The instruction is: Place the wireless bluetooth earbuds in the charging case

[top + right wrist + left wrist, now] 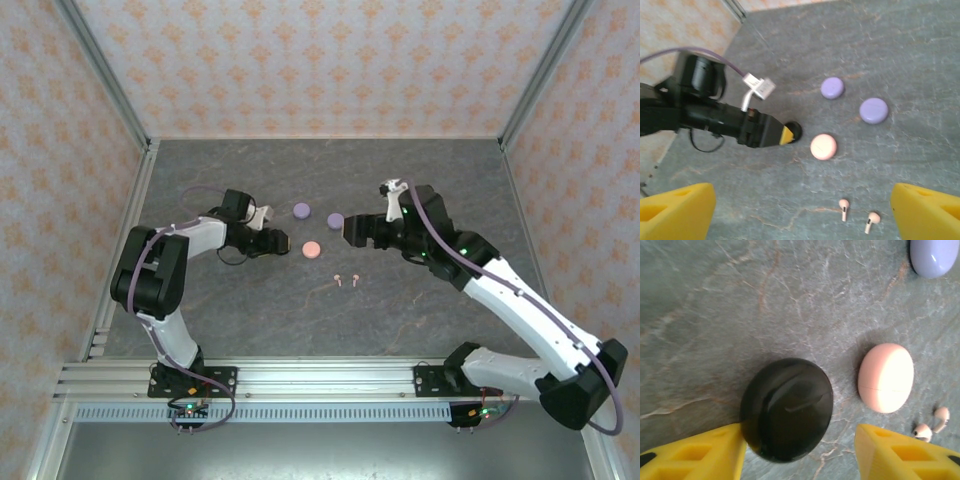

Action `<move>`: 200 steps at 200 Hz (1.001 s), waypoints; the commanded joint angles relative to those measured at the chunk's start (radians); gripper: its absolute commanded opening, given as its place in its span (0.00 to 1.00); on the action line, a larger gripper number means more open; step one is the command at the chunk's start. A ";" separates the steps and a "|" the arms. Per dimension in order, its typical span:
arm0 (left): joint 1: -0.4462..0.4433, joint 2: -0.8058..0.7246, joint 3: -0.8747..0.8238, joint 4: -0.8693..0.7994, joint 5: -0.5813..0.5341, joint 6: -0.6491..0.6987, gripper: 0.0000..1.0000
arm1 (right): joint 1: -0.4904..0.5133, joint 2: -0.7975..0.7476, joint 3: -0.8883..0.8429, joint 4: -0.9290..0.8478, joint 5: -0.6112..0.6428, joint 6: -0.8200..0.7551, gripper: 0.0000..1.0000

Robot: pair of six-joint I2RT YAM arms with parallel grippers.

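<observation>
Tiny pink stemmed earbuds [338, 280], two of them, lie loose on the grey marbled table [200, 310], outside any case.

They rest side by side, just apart, near the table's middle and a little toward its near edge. The round pink charging case [311, 249] sits near them on the far side, its seam closed. Two round lilac cases [302, 210] sit beyond it toward the far edge, close together but not touching. Left of the pink case, a glossy black round case [787, 407] lies between the yellow fingers [695, 455] of the left claw [800, 452]. That claw stands spread: one finger is against the case and the other is clear of it, so nothing is gripped. The right claw [802, 215] hangs wide over the table, right of the lilac cases, with nothing between its fingers.
</observation>
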 commanded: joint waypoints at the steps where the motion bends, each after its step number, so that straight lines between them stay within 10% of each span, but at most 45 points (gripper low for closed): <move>1: 0.007 -0.085 -0.012 -0.034 -0.087 0.005 0.61 | -0.004 0.075 0.046 -0.096 0.030 -0.057 0.91; 122: 0.008 -0.708 -0.215 -0.015 -0.423 -0.055 0.86 | 0.066 0.830 0.423 -0.042 -0.057 -0.210 0.67; 200: 0.007 -0.787 -0.259 -0.034 -0.432 -0.074 0.90 | 0.084 1.130 0.700 -0.127 -0.107 -0.244 0.60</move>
